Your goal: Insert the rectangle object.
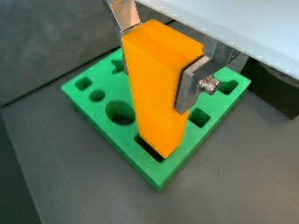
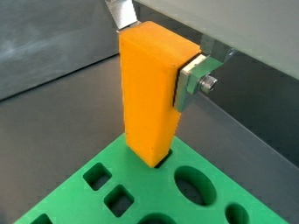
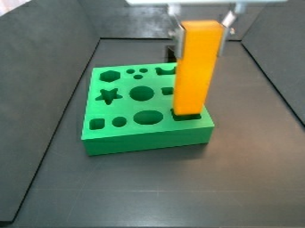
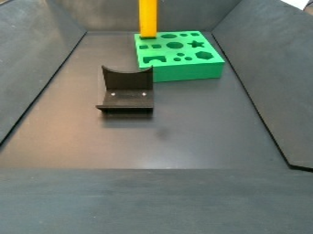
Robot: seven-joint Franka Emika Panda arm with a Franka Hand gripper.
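While the tall, smooth orange-yellow rectangular block [image 1: 158, 87] stood upright in a wrist view, its lower end was just over a rectangular slot at the near corner of the flat green plastic board [image 1: 93, 112] with shaped holes, and the gripper [image 1: 158, 39] pinched its upper part, one flat silver finger [image 1: 193, 86] lying against a side face and the other showing behind the top. From the second wrist camera the same hold appeared: the gripper [image 2: 158, 48] clamped the block [image 2: 152, 92] near its top, with its foot still above the slot in the board [image 2: 128, 192], a little out of line with it. A side view showed the block [image 3: 197, 67] plumb over the board's [image 3: 119, 129] corner slot, all of its length above the surface, so I judged the insertion not yet begun. In the far side view the block [image 4: 148, 16] stood at the board's [image 4: 202, 69] rear corner, well apart from the dark L-shaped fixture [image 4: 124, 90] on the floor. The next move probably called for lining the block up with the slot, then a straight, steady push downward, keeping the block vertical so it would not bind, then parting the fingers.
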